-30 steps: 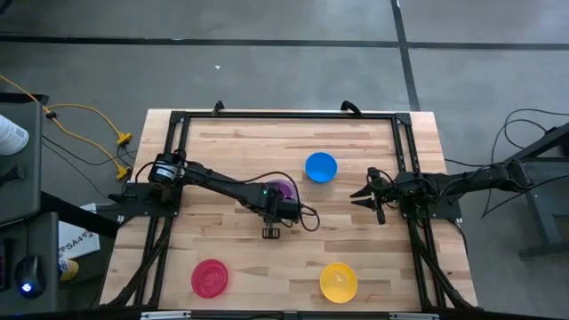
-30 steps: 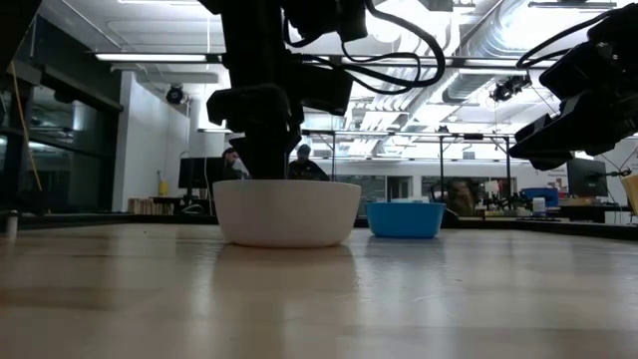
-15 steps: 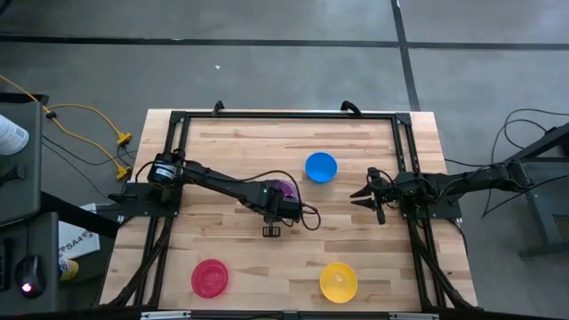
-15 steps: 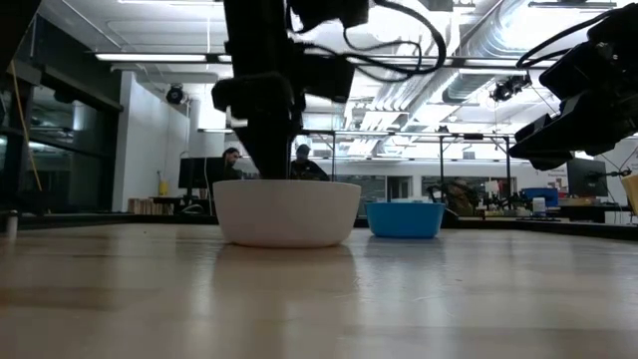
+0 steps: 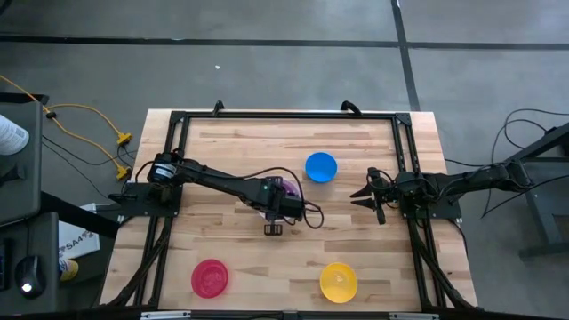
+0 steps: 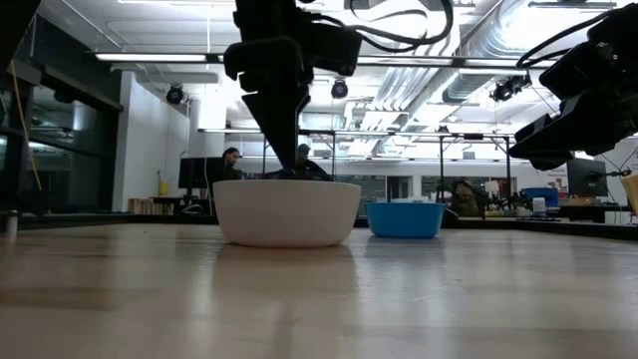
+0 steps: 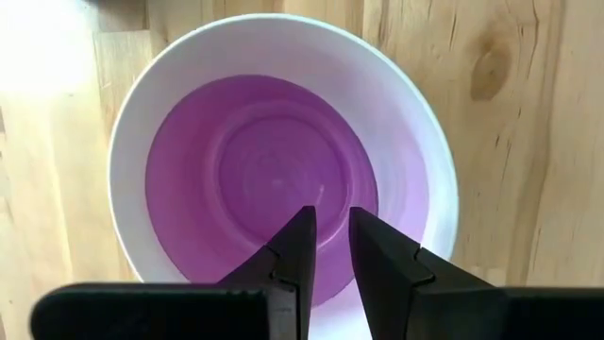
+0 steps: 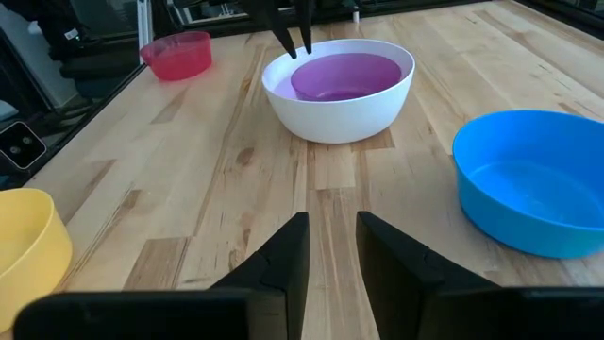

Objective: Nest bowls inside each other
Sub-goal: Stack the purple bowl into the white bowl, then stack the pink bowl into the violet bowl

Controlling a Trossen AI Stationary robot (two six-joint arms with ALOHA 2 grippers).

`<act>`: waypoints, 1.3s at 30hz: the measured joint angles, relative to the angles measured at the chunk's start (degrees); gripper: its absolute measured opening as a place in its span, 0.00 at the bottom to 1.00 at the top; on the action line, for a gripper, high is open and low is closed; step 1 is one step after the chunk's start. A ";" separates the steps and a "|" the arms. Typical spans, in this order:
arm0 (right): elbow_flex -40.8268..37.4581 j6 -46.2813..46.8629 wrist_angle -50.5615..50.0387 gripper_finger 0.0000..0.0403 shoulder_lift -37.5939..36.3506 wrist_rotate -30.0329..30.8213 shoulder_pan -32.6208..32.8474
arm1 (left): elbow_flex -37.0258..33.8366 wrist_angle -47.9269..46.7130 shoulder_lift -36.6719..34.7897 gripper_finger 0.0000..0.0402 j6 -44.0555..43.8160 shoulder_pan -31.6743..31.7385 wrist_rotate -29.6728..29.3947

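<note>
Purple bowl [image 7: 260, 175] nested inside white bowl [image 7: 429, 142], both near the middle of the wooden tabletop [image 5: 231, 142]

Left end effector [image 7: 327, 241] poised right over the nested pair, fingers [image 7: 300, 247] a narrow gap apart, tips above the purple bowl's inner wall, grasping nothing; seen from the right wrist as two dark tips [image 8: 293, 38] just above the white bowl's [image 8: 340, 94] far rim, clear of the purple one [image 8: 344, 74]

From table height, white bowl [image 6: 287, 211] upright on the boards, left arm's dark wedge [image 6: 284, 100] coming down to its rim

Blue bowl [image 5: 321, 166] just beside the nested pair toward the tabletop's far edge, apart from it; also visible at [image 8: 533, 179] and [image 6: 405, 218]

Red-pink bowl [image 5: 210, 276] at the near edge on the left arm's side, well apart from the others; yellow bowl [image 5: 339, 281] at the near edge on the right arm's side

Right end effector [image 5: 362, 196] hovering at the right side of the tabletop, pointed toward the middle, fingers [image 8: 288, 255] slightly parted and empty, released

People at desks in the room behind [image 6: 231, 160]
</note>
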 joint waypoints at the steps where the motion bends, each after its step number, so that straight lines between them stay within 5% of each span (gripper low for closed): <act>1: 0.00 0.00 0.00 0.21 0.00 -0.01 0.00 | 0.00 -0.14 0.00 0.16 -0.13 0.00 0.32; 11: 0.01 0.00 -0.01 0.21 -0.01 0.00 -0.01 | 0.00 -5.71 -0.72 0.16 -6.28 -1.85 1.70; 19: 0.01 0.00 -0.08 0.21 0.01 -0.02 0.01 | 0.00 -7.51 -3.38 0.16 -13.15 -7.94 -3.12; 39: 0.00 0.02 0.00 0.21 0.01 0.00 0.00 | -3.43 -12.39 -3.34 0.16 -43.47 -23.10 -2.75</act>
